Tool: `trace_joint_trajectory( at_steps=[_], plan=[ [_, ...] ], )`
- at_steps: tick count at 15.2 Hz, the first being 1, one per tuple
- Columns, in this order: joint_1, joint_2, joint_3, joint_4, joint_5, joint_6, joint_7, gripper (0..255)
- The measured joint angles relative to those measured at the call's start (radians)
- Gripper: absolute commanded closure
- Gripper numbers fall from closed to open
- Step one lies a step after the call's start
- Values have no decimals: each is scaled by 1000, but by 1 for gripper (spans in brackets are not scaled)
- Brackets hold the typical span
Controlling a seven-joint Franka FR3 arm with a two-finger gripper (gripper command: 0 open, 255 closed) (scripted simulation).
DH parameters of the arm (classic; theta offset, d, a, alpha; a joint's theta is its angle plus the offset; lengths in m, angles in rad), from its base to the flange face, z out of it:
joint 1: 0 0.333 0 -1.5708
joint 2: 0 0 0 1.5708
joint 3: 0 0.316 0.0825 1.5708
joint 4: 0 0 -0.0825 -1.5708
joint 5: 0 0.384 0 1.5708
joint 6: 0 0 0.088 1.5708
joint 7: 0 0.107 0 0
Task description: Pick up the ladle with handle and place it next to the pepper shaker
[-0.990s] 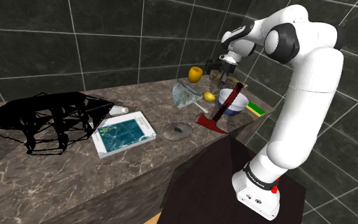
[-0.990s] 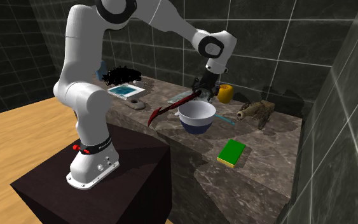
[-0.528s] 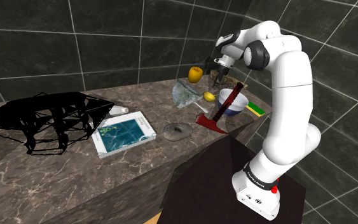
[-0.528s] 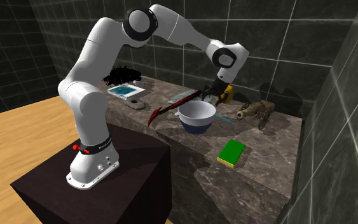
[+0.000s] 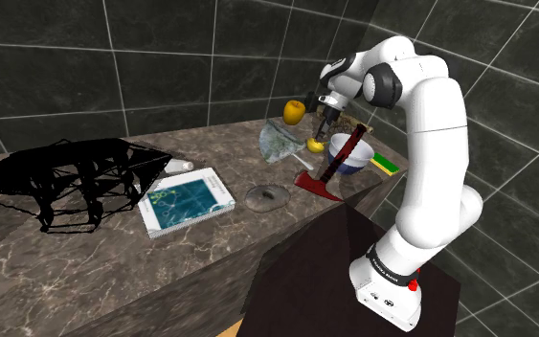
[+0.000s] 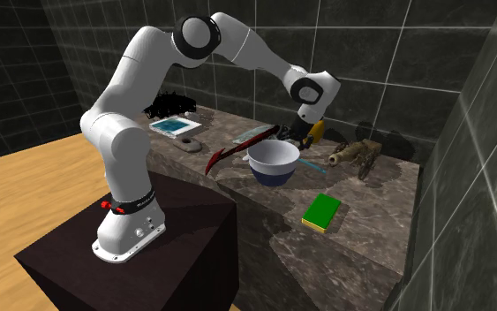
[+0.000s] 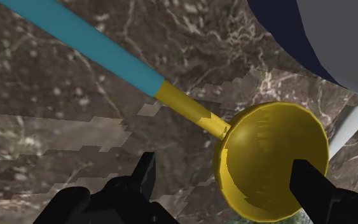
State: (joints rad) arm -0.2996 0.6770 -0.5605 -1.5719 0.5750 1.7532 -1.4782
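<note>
Fingers spread wide, holding nothing, straddling teal-handled yellow ladle, which lies on marble counter beside white-and-navy bowl. Pre-grasp step, I'd say: you'd need to descend, close, then lift.

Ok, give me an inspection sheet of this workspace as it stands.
Surface: dark marble counter.
Job's things: ladle, yellow cup and teal handle, lying on the counter; small white item behind the book, possibly the pepper shaker.
Clutter: white bowl, red axe, green sponge, book, black wire basket, grey dish.
Grippers: the gripper is open, low over the ladle's cup, holding nothing.
Cables: nothing seen.
Surroundings: dark tiled walls, wooden floor.
</note>
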Motion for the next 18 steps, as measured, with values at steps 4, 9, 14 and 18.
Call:
trace_joint_trajectory(
  at_steps=[4, 9, 14, 18],
  plan=[
    [0, 1, 0, -2, 1, 3, -1, 0],
    [0, 1, 0, -2, 1, 3, -1, 255],
    [0, 1, 0, -2, 1, 3, -1, 255],
    [1, -7, -3, 3, -4, -8, 4, 255]
  ],
)
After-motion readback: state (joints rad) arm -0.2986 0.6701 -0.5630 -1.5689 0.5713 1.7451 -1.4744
